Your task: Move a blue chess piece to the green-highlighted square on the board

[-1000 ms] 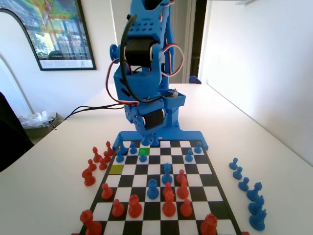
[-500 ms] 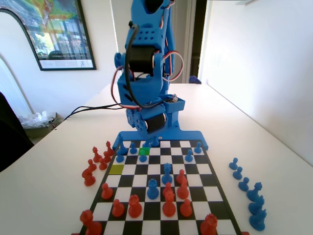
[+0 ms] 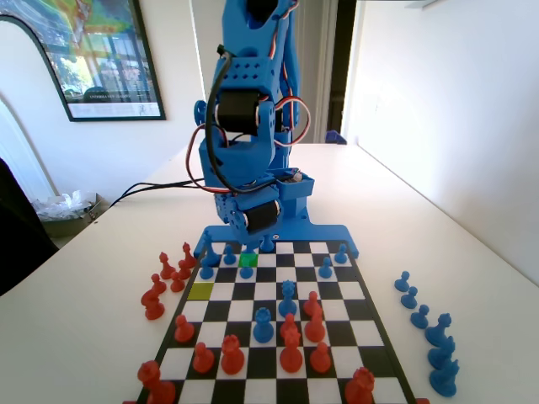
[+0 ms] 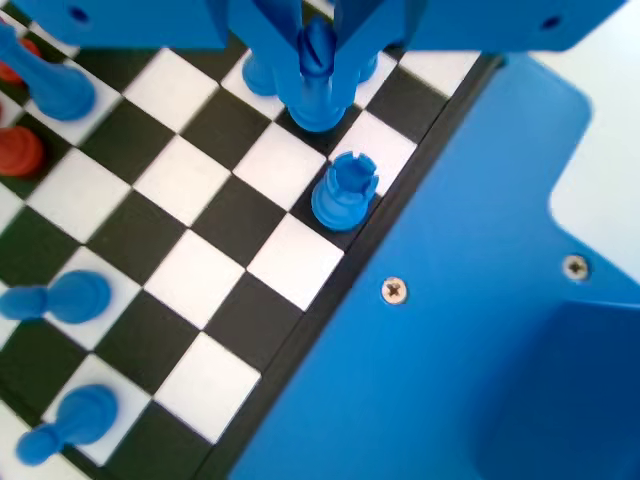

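Gripping blue chess piece [image 4: 318, 75] | end effector [image 4: 318, 45] clamped on it | above board [image 4: 190, 240]

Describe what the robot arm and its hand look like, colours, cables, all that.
The arm is bright blue plastic with black cylindrical motors set into its joints. Black cables and red-and-white wires loop beside it, and small round holes dot its upper plate. The hand is the same blue, with two flat angular fingers.

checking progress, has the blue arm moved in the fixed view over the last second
Yes. The blue arm has moved slightly lower against the framed poster, toward the board.
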Motion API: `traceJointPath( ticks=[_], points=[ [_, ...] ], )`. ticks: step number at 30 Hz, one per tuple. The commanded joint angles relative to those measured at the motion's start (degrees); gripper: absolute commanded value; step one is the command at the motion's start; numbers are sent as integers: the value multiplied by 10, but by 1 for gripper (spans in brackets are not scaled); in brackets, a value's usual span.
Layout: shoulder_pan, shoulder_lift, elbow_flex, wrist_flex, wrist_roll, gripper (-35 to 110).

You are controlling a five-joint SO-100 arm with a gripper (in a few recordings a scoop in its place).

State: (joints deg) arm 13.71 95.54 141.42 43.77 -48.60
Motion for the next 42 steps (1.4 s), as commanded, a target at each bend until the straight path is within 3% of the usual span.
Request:
traceJointPath(
  ticks=[1,42],
  points=[
    [4,4,9,0,-5,1],
    [13,-9,-8,-6,-5,7]
  ],
)
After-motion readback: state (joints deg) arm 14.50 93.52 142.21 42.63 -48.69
